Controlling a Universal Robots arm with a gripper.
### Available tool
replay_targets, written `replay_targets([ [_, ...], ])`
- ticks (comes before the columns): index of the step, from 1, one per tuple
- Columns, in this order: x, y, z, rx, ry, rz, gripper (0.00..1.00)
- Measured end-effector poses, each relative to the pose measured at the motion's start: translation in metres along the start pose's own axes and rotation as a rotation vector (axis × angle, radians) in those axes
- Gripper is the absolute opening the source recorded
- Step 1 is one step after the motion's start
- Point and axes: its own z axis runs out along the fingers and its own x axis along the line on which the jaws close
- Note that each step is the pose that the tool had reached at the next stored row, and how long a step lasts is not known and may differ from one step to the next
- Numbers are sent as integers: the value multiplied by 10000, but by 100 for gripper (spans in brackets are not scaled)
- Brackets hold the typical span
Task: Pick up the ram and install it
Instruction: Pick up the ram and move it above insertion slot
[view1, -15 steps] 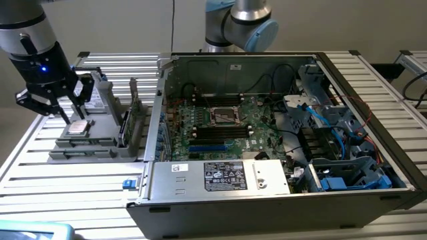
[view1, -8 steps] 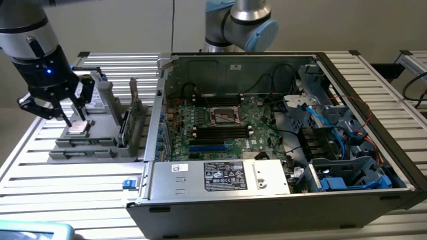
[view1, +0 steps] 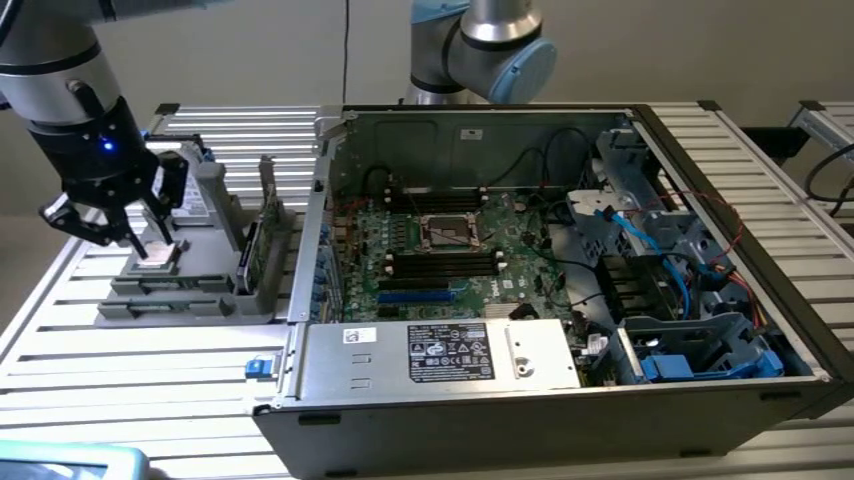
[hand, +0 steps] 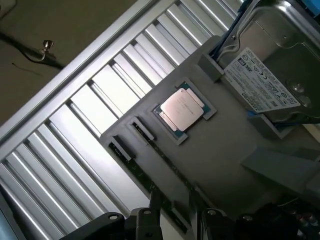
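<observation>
— What lies closest in the exterior view?
— The slatted metal table (view1: 134, 385), and on it the open computer case (view1: 534, 425) with its side off. Just inside the near wall sits a silver power supply (view1: 447, 355) with a white label.

— And the ram?
— Outside the case, toward the exterior view's left. A grey holder (view1: 127, 305) stands on the table beside the case. The ram (hand: 147, 180) lies on edge in one of its narrow slots, a thin dark-green strip, so it is not yet installed.

— Is the gripper on it?
— The gripper (view1: 130, 238) hangs over the holder, partly open, with nothing between its fingers (hand: 145, 220). In the wrist view they stand over one end of the strip. They do not touch it.

— What else does the holder carry?
— A square processor chip (hand: 182, 110) lies flat in a recess just beyond the ram's slot. Behind that sits a hard drive (hand: 265, 75). Nearer the case, two cards (view1: 267, 200) stand upright.

— Farther back?
— Inside the case lies the green motherboard (view1: 514, 225). It has a square socket (view1: 447, 233) in the middle and rows of black memory slots (view1: 434, 265) on either side. Blue cables (view1: 638, 225) run toward the drive bays at the exterior view's right. Behind the case rises a grey arm joint (view1: 487, 45) with a pale blue cap.
</observation>
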Motion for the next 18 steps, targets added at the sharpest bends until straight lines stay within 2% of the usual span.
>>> replay_targets([
  [2, 0, 2, 2, 33, 32, -360, 36],
  [4, 3, 8, 2, 124, 133, -678, 36],
  [8, 9, 40, -2, 471, 483, -1154, 36],
  [11, 15, 55, -10, 628, 631, -1567, 36],
  [12, 16, 58, -22, 666, 664, -1704, 36],
  [16, 17, 58, -43, 650, 691, -2244, 36],
  [17, 17, 58, -44, 636, 667, -2349, 36],
  [18, 17, 58, -44, 589, 593, -2432, 36],
])
